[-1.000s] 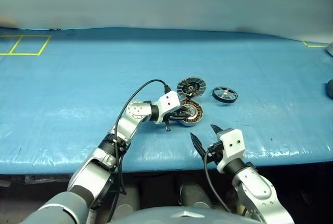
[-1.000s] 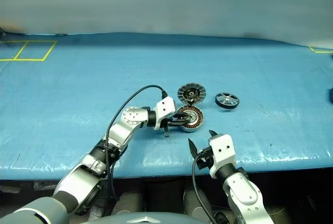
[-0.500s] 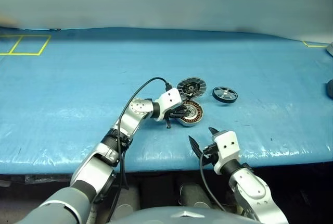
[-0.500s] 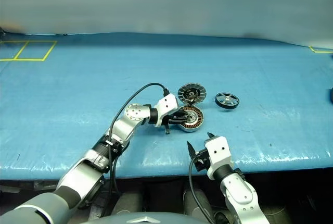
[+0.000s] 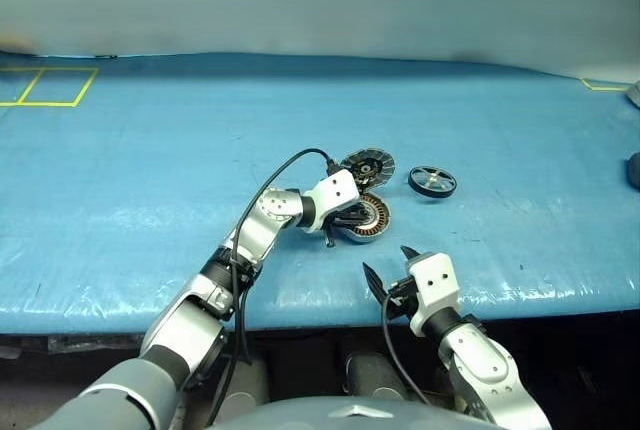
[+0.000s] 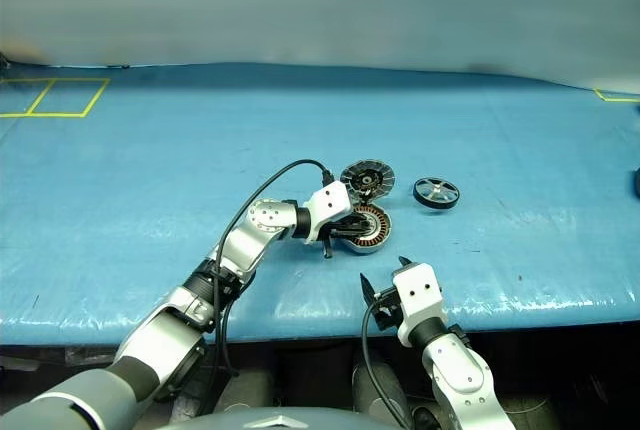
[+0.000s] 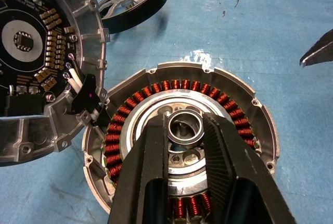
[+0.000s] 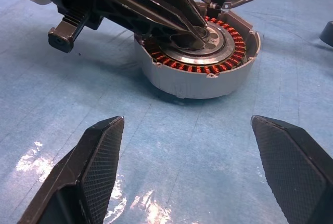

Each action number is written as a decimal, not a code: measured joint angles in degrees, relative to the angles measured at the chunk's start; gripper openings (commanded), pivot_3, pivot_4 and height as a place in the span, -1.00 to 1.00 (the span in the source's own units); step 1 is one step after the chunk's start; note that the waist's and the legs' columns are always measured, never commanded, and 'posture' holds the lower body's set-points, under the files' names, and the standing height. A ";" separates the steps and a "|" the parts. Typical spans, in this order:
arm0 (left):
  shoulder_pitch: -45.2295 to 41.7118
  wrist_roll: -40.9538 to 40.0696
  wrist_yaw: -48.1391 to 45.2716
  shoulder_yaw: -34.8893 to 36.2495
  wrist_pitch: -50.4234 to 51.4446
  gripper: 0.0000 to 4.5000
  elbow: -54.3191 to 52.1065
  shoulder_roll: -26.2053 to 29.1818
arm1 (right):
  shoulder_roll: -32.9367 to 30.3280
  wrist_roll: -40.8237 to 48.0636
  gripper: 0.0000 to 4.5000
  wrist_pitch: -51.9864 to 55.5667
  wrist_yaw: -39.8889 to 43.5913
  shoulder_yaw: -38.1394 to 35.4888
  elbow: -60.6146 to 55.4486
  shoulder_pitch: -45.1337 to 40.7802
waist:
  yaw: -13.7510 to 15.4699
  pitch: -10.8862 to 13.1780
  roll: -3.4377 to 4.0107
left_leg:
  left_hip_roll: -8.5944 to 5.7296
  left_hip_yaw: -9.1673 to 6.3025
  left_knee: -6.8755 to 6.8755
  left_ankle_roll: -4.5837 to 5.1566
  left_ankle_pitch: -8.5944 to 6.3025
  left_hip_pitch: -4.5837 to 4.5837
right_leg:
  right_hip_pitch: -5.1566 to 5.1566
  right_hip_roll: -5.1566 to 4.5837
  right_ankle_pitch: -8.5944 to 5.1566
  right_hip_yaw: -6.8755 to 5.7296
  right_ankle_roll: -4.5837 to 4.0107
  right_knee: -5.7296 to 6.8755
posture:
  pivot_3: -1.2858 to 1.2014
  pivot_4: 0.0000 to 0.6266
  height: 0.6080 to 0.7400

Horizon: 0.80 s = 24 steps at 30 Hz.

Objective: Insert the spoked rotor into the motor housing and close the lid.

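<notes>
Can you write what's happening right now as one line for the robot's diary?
left gripper: shut on housing hub | right gripper: open, empty | rotor: on table | lid: off

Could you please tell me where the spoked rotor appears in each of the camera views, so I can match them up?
Left eye view: the spoked rotor lies right of centre on the blue table.
Right eye view: same spot.
Left wrist view: upper middle, partly hidden behind the lid.
Right wrist view: a dark sliver at the right edge, probably the rotor.
Shared landmark: the motor housing with copper windings.
</notes>
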 measured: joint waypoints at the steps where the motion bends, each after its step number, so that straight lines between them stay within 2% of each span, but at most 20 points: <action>1: -0.13 0.33 0.04 -0.14 0.00 -0.72 0.00 0.07 | 0.02 -0.06 0.83 -0.02 0.00 0.10 0.13 0.00 | 0.00 0.00 0.00 | 0.00 0.00 0.00 0.00 0.00 0.00 | 0.00 0.00 0.00 0.00 0.00 0.00 | 0.03 -0.52 1.00; 17: -0.11 1.71 -0.26 -0.99 -0.12 -0.72 -0.77 0.58 | 0.06 -0.75 0.83 -0.60 -0.33 0.29 1.14 -0.08 | 0.02 0.00 0.00 | 0.00 0.00 0.01 0.00 0.00 0.02 | 0.02 0.00 0.00 0.00 0.00 0.00 | 0.03 -0.52 1.00; 21: -0.12 1.95 0.23 -0.98 -0.25 -0.14 -0.76 0.61 | 0.21 -0.93 0.83 -0.62 -0.40 0.31 1.54 -0.04 | 0.01 -0.01 0.00 | 0.00 0.00 0.01 0.00 0.00 0.07 | 0.06 0.00 0.00 0.00 0.00 0.01 | 0.03 -0.52 1.00; 24: -0.14 2.07 1.33 -0.95 -0.51 -0.14 -0.77 0.73 | 0.29 -0.97 0.83 -0.64 -0.38 0.33 1.72 -0.03 | 0.03 -0.01 0.00 | 0.00 0.00 0.01 0.00 0.00 0.07 | 0.08 -0.01 0.00 0.00 0.00 0.01 | 0.03 -0.52 1.00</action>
